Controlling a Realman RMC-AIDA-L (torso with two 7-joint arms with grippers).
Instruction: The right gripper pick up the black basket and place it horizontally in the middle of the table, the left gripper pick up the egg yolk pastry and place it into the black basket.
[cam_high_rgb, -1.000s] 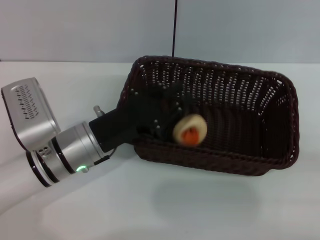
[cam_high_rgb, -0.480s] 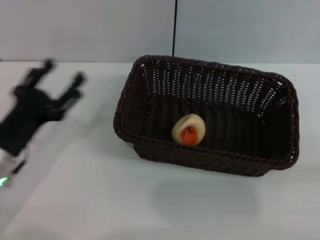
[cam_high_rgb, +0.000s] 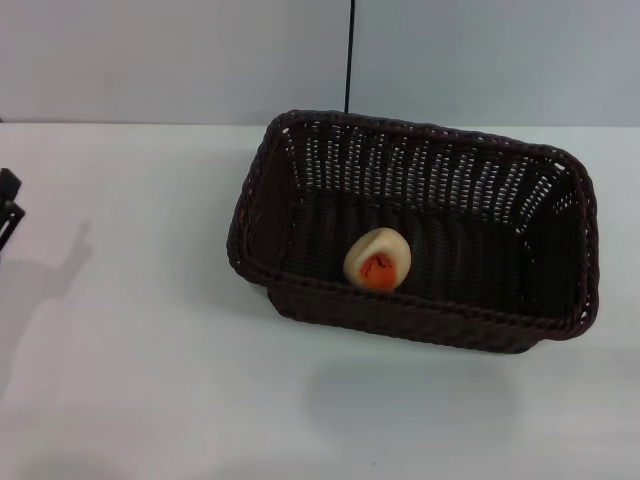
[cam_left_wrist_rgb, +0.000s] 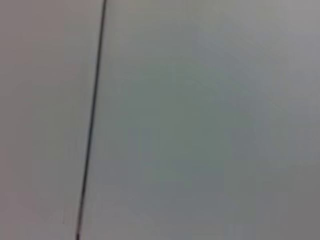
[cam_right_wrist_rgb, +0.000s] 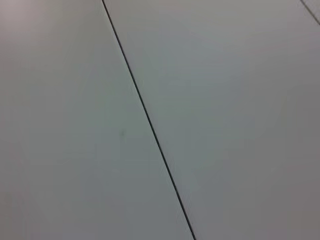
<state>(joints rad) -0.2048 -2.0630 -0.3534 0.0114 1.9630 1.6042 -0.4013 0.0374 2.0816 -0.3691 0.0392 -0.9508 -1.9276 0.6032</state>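
The black basket (cam_high_rgb: 440, 190) lies lengthwise across the middle of the white table (cam_high_rgb: 150, 380) in the head view. The egg yolk pastry (cam_high_rgb: 377, 259) sits inside it near the front wall, its orange-red patch facing me. Only a black tip of my left gripper (cam_high_rgb: 8, 205) shows at the far left edge, well away from the basket; I cannot see how its fingers stand. My right gripper is out of view. Both wrist views show only a plain grey wall with a thin dark seam.
A grey wall (cam_high_rgb: 180, 60) with a dark vertical seam (cam_high_rgb: 350, 55) stands behind the table. White tabletop stretches to the left and front of the basket.
My left gripper has let go of the pastry, which stays in the basket, and has drawn back to the left until almost out of the head view.
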